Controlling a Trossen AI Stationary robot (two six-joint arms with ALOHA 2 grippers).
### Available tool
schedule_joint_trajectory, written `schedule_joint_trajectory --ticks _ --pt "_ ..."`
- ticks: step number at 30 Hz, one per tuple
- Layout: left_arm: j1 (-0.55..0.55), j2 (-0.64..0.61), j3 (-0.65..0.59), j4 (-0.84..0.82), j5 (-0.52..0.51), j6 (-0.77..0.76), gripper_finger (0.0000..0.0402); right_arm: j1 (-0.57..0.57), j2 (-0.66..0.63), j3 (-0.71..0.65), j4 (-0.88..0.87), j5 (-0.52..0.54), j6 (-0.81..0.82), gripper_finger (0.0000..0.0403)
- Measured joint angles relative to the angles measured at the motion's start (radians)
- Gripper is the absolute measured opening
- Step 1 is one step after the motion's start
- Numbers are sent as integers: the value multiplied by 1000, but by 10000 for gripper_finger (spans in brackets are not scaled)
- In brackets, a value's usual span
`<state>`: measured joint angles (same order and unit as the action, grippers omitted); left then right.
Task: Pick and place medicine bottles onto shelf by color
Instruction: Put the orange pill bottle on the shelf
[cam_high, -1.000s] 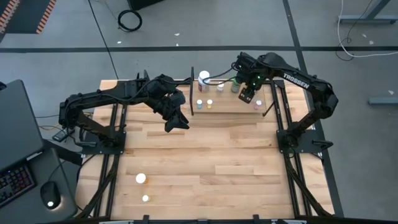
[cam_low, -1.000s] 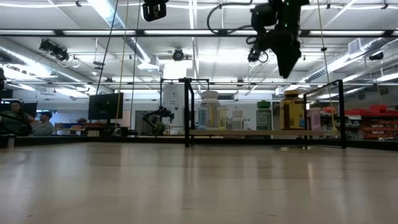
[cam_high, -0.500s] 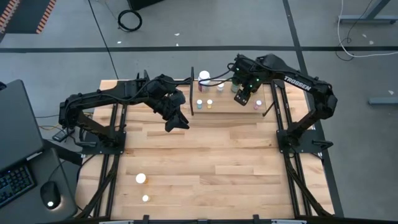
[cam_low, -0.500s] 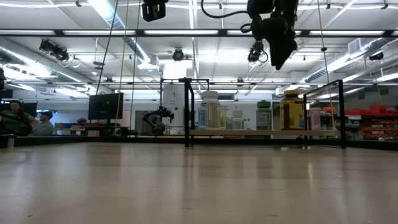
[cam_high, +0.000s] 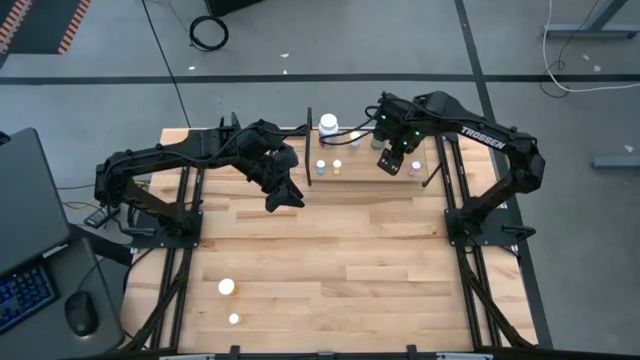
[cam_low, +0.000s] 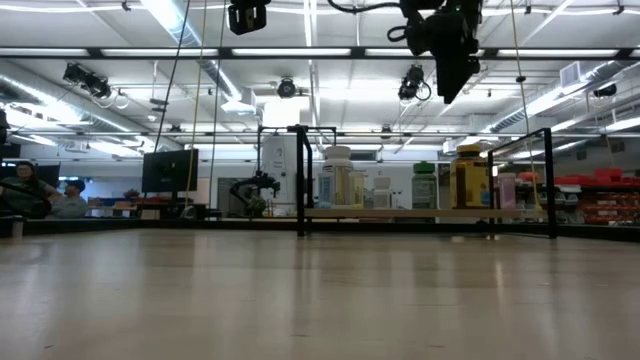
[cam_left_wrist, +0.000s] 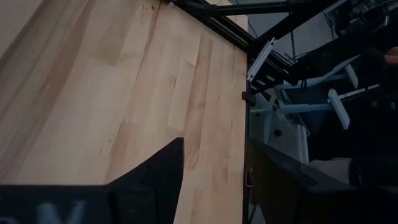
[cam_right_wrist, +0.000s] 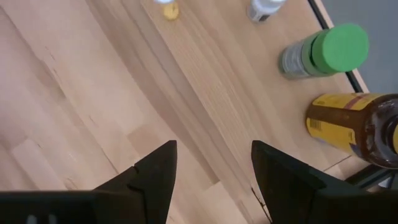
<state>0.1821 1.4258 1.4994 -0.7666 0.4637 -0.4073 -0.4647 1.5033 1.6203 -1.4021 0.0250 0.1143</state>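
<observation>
The right gripper (cam_right_wrist: 212, 180) hangs above the shelf (cam_high: 360, 172) with fingers spread and empty, near the green-capped bottle (cam_right_wrist: 323, 53); the left gripper (cam_high: 283, 196) hovers over the table, its fingers' state unclear.

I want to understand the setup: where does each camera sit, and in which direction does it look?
High view: above, looking straight down at the table; both arms show.
Low view: at tabletop height, looking level at the shelf; the right end effector hangs above.
Left wrist view: sees bare tabletop and both own fingers.
Right wrist view: looks down past open fingers at the green bottle.
Low and right wrist views share the green bottle.
</observation>
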Motion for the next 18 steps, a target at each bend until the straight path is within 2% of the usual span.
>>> schedule_joint_trajectory --ticks 9,18 --pt "0 0 0 0 0 0 177 25 -19 0 26 -35 44 215" --pt "0 0 0 0 0 0 183 126 -19 0 63 -46 117 215"
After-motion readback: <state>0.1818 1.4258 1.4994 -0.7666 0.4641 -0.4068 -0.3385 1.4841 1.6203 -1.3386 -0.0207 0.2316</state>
